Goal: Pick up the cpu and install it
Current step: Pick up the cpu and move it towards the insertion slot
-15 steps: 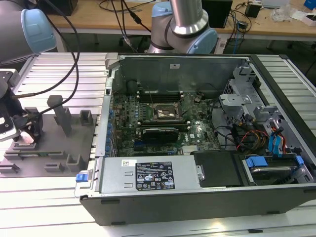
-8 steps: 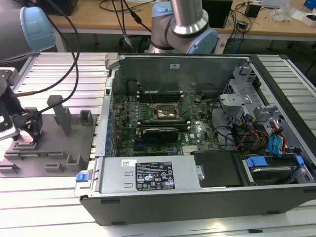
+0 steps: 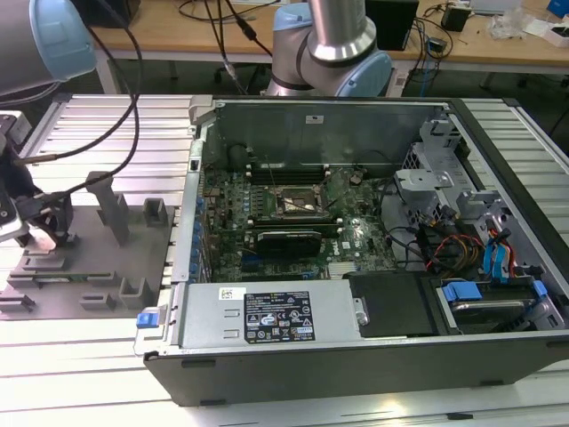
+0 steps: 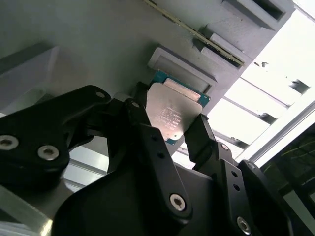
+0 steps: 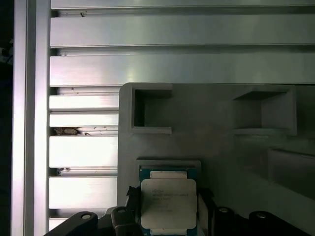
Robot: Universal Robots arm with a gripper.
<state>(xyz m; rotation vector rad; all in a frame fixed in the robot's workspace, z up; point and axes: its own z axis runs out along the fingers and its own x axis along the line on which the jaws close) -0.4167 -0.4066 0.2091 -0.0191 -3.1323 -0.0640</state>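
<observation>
- We see the black two-fingered gripper low over the grey moulded plastic fixture at the exterior view's left, well apart from the open dark computer case.
- In both wrist views its fingers are clenched on opposite edges of the cpu, a small square chip with a pale silver metal top and a green rim.
- The cpu is over a shallow rectangular recess of the fixture; we cannot tell whether it touches.
- The fixture lies on a ribbed aluminium table.
- Inside the case, a dark square socket with a metal rim sits on the green motherboard, towards the far wall.
</observation>
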